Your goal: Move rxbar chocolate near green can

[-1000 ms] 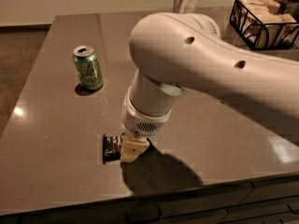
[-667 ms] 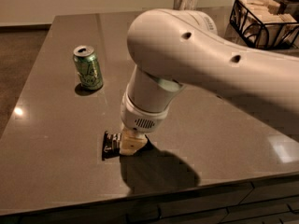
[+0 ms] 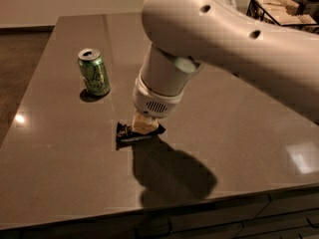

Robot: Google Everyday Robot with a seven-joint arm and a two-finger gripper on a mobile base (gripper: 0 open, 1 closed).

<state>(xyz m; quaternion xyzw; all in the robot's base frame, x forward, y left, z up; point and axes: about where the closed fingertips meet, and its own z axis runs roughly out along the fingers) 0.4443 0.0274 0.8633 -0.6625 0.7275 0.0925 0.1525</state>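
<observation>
I can read no text, brand or number anywhere here. The green can (image 3: 94, 73) stands upright on the table (image 3: 60, 173), and its side shows only pale artwork, with no letters I can make out. The rxbar chocolate (image 3: 125, 134) is held in my gripper, apart from the can and closer to the table's near edge. The part of its black wrapper that shows gives me no legible lettering. My gripper (image 3: 145, 125) is closed on the bar's middle and covers that part. The papers in the wire basket (image 3: 259, 8) at the far right are too dim to read.
</observation>
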